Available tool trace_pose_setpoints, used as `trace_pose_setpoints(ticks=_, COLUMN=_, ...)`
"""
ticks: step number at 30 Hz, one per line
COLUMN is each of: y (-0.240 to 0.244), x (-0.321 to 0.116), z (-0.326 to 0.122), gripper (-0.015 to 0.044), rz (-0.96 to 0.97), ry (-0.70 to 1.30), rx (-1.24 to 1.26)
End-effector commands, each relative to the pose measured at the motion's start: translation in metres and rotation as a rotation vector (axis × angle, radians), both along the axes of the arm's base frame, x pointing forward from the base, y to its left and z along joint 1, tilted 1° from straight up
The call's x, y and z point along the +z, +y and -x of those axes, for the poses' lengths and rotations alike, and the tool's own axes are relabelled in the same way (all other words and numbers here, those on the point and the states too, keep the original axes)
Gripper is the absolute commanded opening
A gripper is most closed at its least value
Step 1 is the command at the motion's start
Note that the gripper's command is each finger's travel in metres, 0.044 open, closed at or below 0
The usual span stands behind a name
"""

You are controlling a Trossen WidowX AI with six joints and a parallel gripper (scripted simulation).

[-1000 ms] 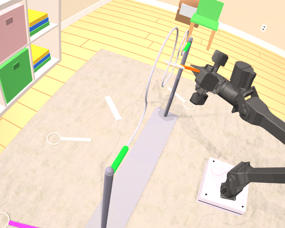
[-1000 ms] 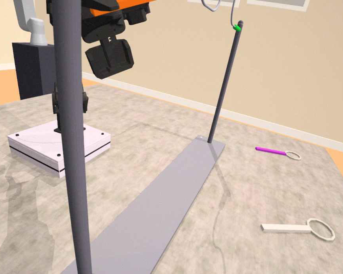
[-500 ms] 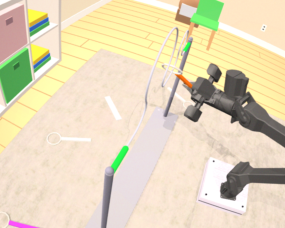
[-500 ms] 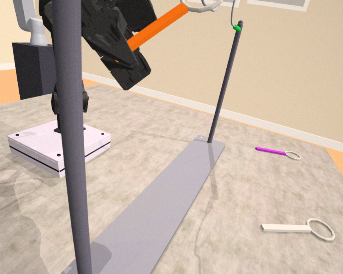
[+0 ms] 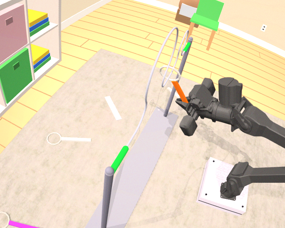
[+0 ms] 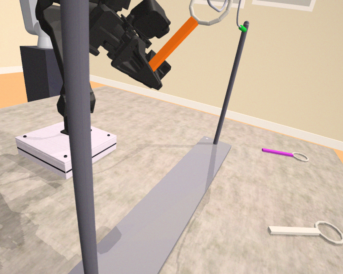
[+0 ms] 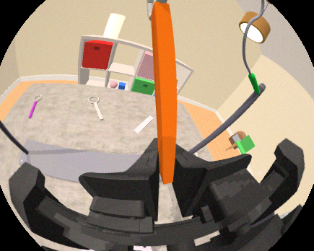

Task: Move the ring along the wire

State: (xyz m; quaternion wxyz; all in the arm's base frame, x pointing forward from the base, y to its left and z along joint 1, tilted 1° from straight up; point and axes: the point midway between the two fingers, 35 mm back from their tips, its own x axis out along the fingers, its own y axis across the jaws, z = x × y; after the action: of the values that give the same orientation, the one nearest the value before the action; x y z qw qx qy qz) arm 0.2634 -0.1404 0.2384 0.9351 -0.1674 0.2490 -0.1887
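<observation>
My gripper (image 5: pixel 183 102) (image 6: pixel 158 75) (image 7: pixel 159 141) is shut on the lower end of the orange handle (image 5: pixel 179 90) (image 6: pixel 173 44) (image 7: pixel 165 72). The handle slants up to the pale ring (image 5: pixel 179 78) (image 6: pixel 207 23). In the top view the ring overlaps both strands of the grey wire (image 5: pixel 146 98) (image 6: pixel 219 11) (image 7: pixel 245 47) above its low bend; which strand passes through it is unclear. One green part (image 5: pixel 120 158) (image 6: pixel 242 28) is by the near post (image 5: pixel 107 196) (image 6: pixel 229 88). The other green part (image 5: pixel 186 47) (image 7: pixel 254 84) is by the far post (image 5: pixel 169 103) (image 6: pixel 77 117) (image 7: pixel 224 128).
A grey base strip (image 5: pixel 142 169) (image 6: pixel 171 203) joins the posts. A white ring tool (image 5: pixel 75 139) (image 6: pixel 294 230), a magenta-handled one (image 5: pixel 22 224) (image 6: pixel 276 152) and a white bar (image 5: pixel 112 107) lie beyond it. The arm's pale base box (image 5: pixel 209 180) (image 6: pixel 44 151) stands on the near side.
</observation>
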Motion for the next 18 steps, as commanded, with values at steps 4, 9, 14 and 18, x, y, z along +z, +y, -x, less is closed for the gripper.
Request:
trace_pose_setpoints(ticks=4, y=0.021, x=-0.003, z=-0.002, gripper=-0.015, rz=-0.126, ry=-0.033, rx=-0.002)
trace_pose_setpoints(ticks=9, y=0.035, x=-0.006, z=-0.005, gripper=-0.015, rz=-0.208, ry=-0.047, rx=0.0)
trace_pose_setpoints(ticks=14, y=0.048, x=-0.007, z=-0.007, gripper=-0.015, rz=-0.27, ry=-0.059, rx=0.001)
trace_pose_setpoints(ticks=18, y=0.056, x=-0.007, z=-0.008, gripper=-0.015, rz=-0.307, ry=-0.066, rx=0.002)
